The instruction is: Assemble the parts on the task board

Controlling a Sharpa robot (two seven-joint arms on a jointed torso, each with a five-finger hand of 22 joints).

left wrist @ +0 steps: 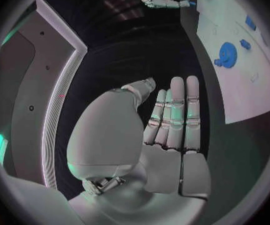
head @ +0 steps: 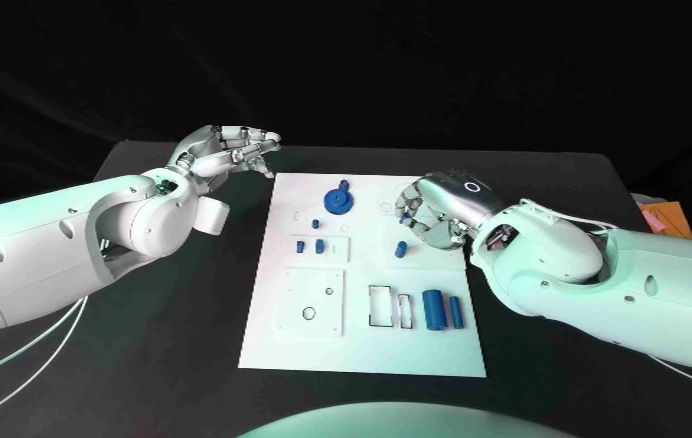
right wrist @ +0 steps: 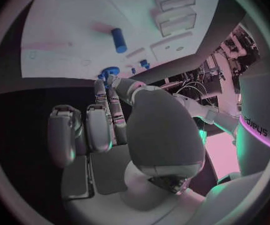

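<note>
Both hands are hovering, the left hand (head: 231,151) empty and part open off the white board (head: 368,343), the right hand (head: 436,208) over it with a small blue peg in its grip, so placing the blue peg (head: 401,250) is likely coming next.

Black table (head: 173,358) under white plate; orange and pink items (head: 656,220) at table's right edge.

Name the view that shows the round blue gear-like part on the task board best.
The head view: it looks down at a slant on the round blue part, unobstructed near the far end of the task board. The left wrist view shows it clearly too, but bent toward the circle's rim. In the right wrist view the right hand partly covers it.
</note>
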